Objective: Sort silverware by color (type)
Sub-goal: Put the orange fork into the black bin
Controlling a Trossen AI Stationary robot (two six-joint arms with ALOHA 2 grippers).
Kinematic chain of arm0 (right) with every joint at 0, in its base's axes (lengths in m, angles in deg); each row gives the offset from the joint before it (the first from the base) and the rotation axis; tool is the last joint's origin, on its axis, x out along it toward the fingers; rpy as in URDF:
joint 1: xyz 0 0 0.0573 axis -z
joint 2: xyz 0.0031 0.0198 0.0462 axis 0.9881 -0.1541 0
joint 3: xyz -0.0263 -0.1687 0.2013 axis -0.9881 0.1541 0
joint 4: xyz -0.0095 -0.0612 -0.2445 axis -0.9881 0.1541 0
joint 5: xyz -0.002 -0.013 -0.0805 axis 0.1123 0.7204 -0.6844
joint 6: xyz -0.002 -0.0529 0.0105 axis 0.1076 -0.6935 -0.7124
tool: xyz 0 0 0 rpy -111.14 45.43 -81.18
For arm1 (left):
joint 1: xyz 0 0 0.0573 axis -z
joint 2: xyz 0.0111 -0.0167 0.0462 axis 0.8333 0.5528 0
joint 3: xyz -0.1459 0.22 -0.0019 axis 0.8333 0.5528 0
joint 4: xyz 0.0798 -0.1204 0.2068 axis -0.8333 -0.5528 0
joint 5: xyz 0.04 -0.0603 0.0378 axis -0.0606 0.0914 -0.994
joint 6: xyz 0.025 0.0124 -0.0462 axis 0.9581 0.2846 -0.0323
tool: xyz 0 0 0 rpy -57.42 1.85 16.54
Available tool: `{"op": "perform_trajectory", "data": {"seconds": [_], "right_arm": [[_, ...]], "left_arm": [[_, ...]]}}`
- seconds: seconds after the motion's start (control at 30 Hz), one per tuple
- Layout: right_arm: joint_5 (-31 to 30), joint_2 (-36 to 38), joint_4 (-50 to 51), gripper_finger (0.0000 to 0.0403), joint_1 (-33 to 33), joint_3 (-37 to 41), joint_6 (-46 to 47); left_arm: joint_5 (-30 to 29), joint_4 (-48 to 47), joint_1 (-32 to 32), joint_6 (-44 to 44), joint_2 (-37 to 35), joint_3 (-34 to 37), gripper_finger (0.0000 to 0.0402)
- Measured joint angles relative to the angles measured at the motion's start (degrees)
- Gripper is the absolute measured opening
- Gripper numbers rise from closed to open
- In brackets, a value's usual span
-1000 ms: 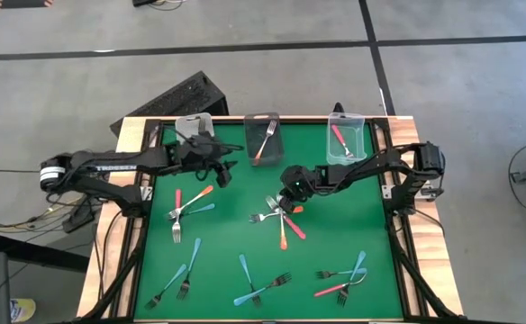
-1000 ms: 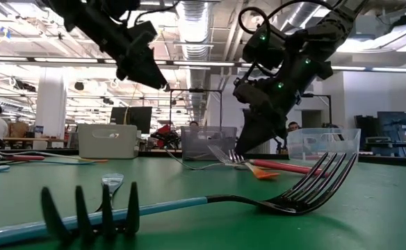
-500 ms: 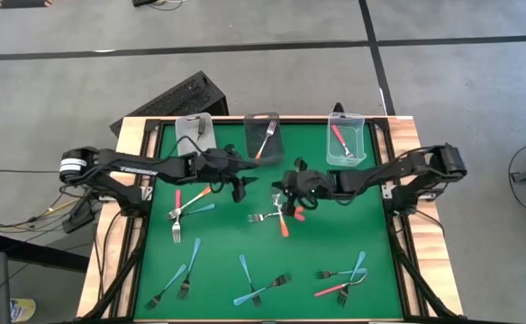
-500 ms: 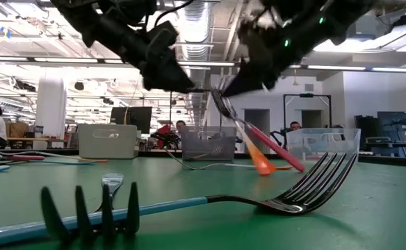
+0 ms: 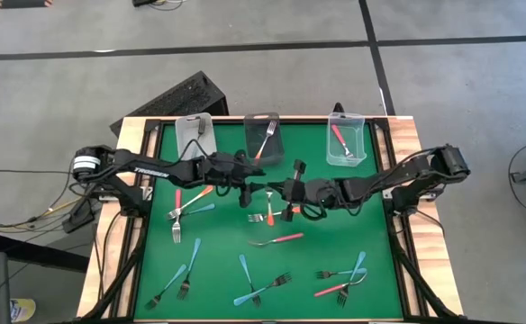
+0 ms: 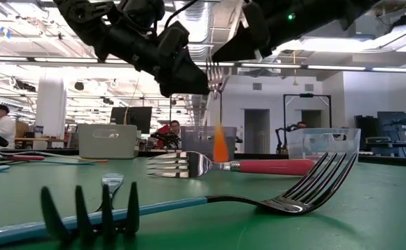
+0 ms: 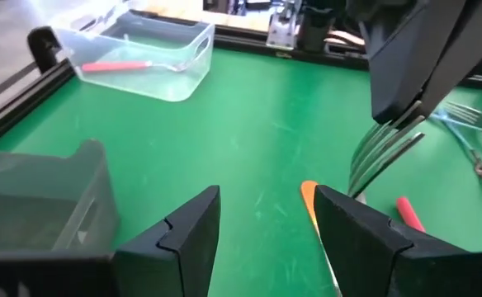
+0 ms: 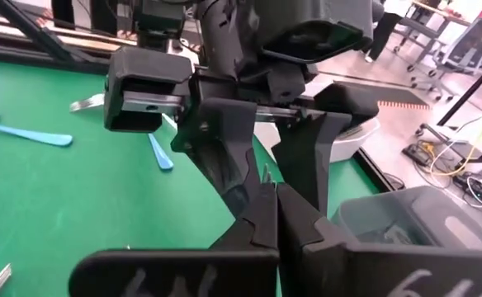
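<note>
My right gripper (image 5: 284, 193) pinches an orange fork (image 5: 270, 208) mid-air; my left gripper (image 5: 248, 192) waits spread alongside. Only two or three forks seem binned, most still on the mat (image 5: 335, 238).

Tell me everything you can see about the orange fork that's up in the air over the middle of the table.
The orange fork has silver metal tines and a slim orange plastic handle. It hangs clear of the green mat, tines up and handle down. The right gripper is shut on its metal end. The left gripper is open close by the tines, and I cannot see it touching the fork.
</note>
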Motion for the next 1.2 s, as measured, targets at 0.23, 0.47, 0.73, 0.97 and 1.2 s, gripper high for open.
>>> {"op": "perform_trajectory", "data": {"seconds": [0.23,0.47,0.73,0.97,1.2], "right_arm": [[-9.15,-0.01,-1.11,0.0005,-0.29,0.00,-2.91],[-12.39,0.01,-3.60,0.0005,-0.58,0.00,-5.98],[-8.61,-0.01,-4.62,0.0005,-0.79,0.00,-5.84],[-7.04,-0.06,-6.45,0.0013,-0.76,0.00,-6.47],[-8.36,-0.06,-7.51,0.0039,-0.69,0.00,-4.77]], "left_arm": [[0.82,-3.58,0.08,0.00,-0.08,0.00,0.0185],[1.05,-3.33,0.09,0.79,-0.07,0.00,0.0191],[3.94,1.72,-0.02,3.36,-0.09,-0.02,0.0197],[5.73,2.24,-0.03,5.18,-0.09,-0.02,0.0121],[5.91,2.48,-2.68,5.66,-0.11,-0.05,0.0012]]}}
